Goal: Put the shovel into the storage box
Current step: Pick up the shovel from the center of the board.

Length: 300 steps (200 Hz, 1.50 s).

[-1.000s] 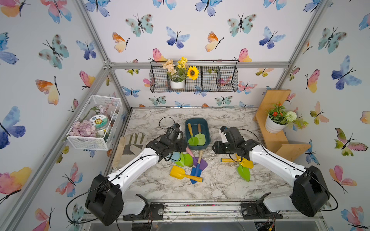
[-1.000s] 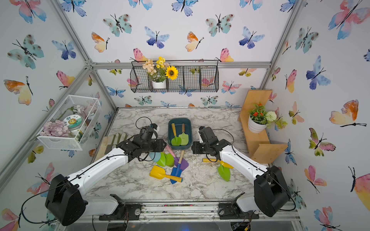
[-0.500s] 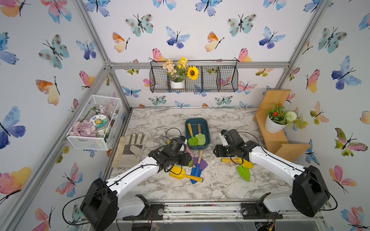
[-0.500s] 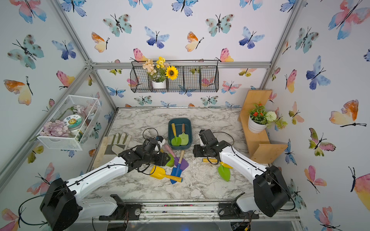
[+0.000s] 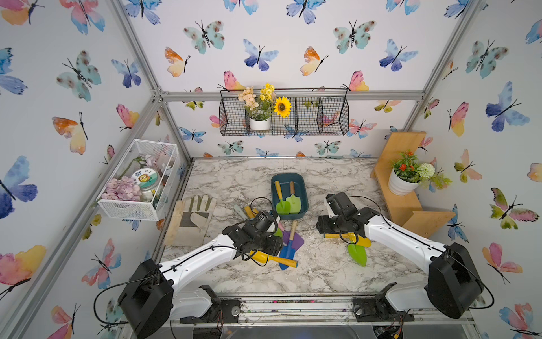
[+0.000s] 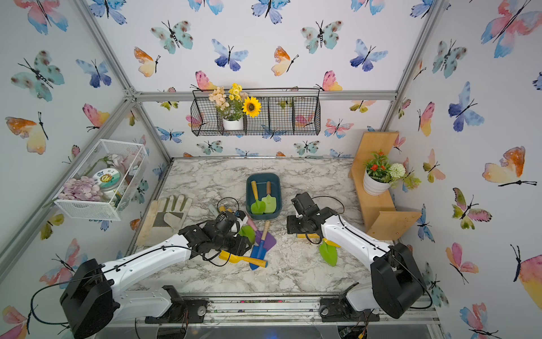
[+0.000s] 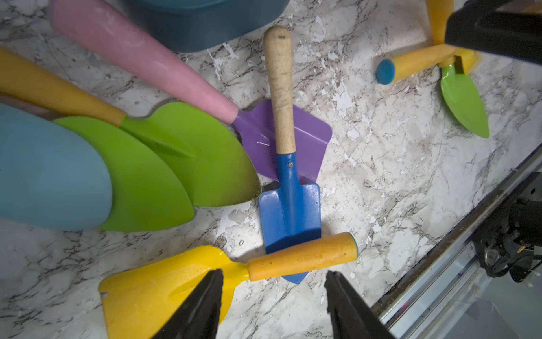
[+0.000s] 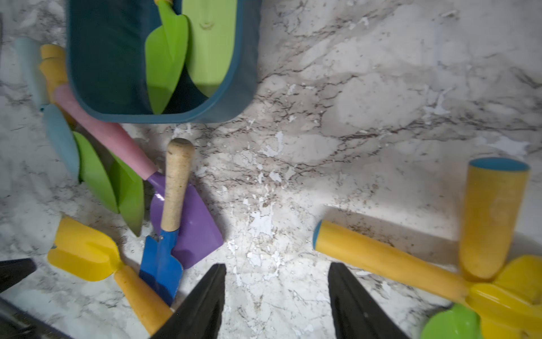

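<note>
We locate the storage box [image 5: 289, 175], a shallow dark teal plastic tub with rounded corners, near the centre of the white-and-grey marble tabletop [image 5: 234, 182]. Two green-bladed toy shovels [image 5: 283, 205] lie inside it side by side, blades toward the robot. Just outside the box's near wall we see a loose pile: a pink-handled, purple-bladed shovel [image 7: 308, 138], a wooden-handled blue metal shovel [image 7: 289, 211] lying across that purple blade, and two further green blades [image 7: 205, 158] beside them. Nearest the robot lies the yellow plastic shovel [image 7: 152, 290], its orange handle resting over the blue blade's tip. The left gripper [image 7: 274, 274] hangs directly above this handle, jaws apart, grasping nothing. The right gripper [image 8: 275, 265] is likewise released, jaws spread above bare marble, between the pile and a second group of yellow-handled shovels [image 8: 390, 261]. A grey-and-cream work glove [image 5: 193, 217] lies flat at the table's left edge.
</note>
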### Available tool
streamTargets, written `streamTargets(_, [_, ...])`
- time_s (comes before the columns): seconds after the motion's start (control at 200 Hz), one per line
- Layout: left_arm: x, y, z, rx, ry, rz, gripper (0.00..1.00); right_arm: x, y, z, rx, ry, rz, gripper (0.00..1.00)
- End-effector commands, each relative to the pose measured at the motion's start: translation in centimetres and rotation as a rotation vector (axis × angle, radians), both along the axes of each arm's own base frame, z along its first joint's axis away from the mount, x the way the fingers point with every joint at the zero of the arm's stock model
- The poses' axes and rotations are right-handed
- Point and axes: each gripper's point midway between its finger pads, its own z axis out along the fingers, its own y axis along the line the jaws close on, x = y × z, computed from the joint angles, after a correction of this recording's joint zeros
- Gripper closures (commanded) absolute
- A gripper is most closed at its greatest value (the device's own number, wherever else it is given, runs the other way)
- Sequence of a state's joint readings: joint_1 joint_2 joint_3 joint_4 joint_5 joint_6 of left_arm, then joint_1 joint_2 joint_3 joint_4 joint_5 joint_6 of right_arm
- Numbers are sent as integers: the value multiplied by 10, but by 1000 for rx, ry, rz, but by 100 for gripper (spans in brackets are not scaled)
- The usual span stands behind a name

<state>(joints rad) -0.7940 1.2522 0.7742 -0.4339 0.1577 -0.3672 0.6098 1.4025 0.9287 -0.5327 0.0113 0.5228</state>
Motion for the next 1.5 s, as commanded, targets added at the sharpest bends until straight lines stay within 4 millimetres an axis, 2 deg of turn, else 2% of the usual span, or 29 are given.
streamTargets(0.0, [-4, -5, -3, -2, 17, -11, 39, 1, -31, 4, -133, -6, -104, 37])
streamTargets(0.25, [-2, -9, -6, -6, 19, -5, 39, -5, -53, 3, -223, 7, -164, 30])
streamTargets(0.39, [0, -12, -2, -25, 5, -7, 39, -11, -58, -3, -252, 40, -155, 28])
streamTargets(0.691, [-1, -10, -1, -36, -5, 1, 39, -23, -51, -22, -248, 126, -87, 29])
streamTargets(1.061, [-4, -9, 0, -53, -18, -2, 39, -5, -34, -19, -330, 173, 97, 28])
streamTargets(1.171, [-3, -8, 0, -52, -20, 1, 39, -10, -31, -28, -343, 227, 159, 28])
streamTargets(1.272, [-3, -7, 0, -53, -17, 8, 39, -16, -37, -35, -385, 270, 187, 29])
streamTargets(1.497, [-5, -11, -4, -69, 6, 9, 39, -12, -41, -23, -444, 267, 237, 29])
